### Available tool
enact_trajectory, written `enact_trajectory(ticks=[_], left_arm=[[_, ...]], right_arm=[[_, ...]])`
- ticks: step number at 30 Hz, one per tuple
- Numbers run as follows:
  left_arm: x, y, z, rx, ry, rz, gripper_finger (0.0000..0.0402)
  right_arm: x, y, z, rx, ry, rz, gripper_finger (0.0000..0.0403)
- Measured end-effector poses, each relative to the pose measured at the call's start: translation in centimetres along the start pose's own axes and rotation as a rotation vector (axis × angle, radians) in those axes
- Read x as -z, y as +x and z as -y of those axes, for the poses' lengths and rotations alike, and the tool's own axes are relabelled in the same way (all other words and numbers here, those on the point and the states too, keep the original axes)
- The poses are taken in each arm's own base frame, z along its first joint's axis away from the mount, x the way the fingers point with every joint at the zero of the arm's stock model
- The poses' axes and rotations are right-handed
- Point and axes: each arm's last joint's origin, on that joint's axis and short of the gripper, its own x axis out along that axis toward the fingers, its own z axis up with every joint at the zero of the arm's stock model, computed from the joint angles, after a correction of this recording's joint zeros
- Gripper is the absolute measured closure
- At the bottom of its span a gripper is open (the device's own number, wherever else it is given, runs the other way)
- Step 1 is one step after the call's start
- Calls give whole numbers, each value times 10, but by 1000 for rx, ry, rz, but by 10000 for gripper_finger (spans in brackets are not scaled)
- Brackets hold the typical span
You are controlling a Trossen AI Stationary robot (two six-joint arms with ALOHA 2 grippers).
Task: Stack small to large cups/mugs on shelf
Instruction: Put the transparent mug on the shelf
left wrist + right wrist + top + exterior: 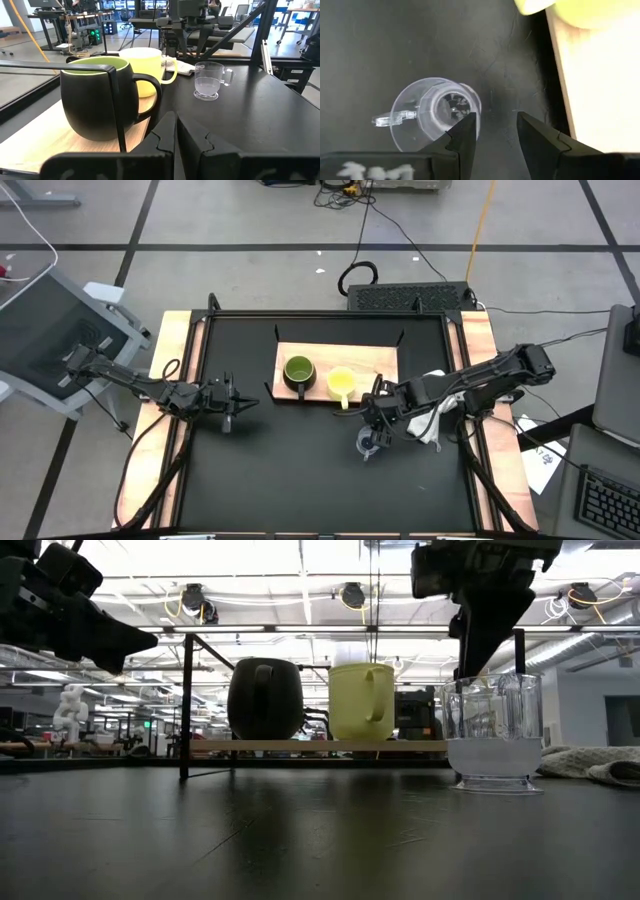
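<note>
A: What sat on the big black worktop [320,470]?

B: The flat light-brown wooden shelf [375,360] with thin black corner brackets lay toward the far side. On it stood the black mug with a light green inside [298,372], upright, and just beside it the bright yellow mug [341,383], also upright. From the low view their sides looked close, though I could not tell if they touched.

A: And the small clear transparent cup [371,442]?

B: Off the shelf, standing upright on the worktop near the shelf's front right corner, nearer the yellow mug than the black one.

A: Where was the right hand [495,131]?

B: Right above that clear cup, pointing down. Its fingers were apart, one over the cup's rim, the other over bare worktop beside it. They gripped nothing.

A: The left hand [230,402]?

B: Over the worktop left of the shelf, well apart from the cups, facing the black mug. Its fingers were pressed together, holding nothing.

A: Anything else?

B: A crumpled white cloth [440,405] lay at the worktop's right edge, under the right arm.
</note>
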Motion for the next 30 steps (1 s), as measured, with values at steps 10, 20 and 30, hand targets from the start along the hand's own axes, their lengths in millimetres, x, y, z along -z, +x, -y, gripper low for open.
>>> enact_trajectory(ticks=[10, 20, 30], left_arm=[[1, 0, 0, 0, 3, -6, 382], [1, 0, 0, 0, 3, -7, 382], [1, 0, 0, 19, 6, -15, 382]], right_arm=[[2, 0, 0, -15, 17, -34, 270], [3, 0, -1, -55, 16, -55, 241], [3, 0, -1, -55, 34, -56, 225]])
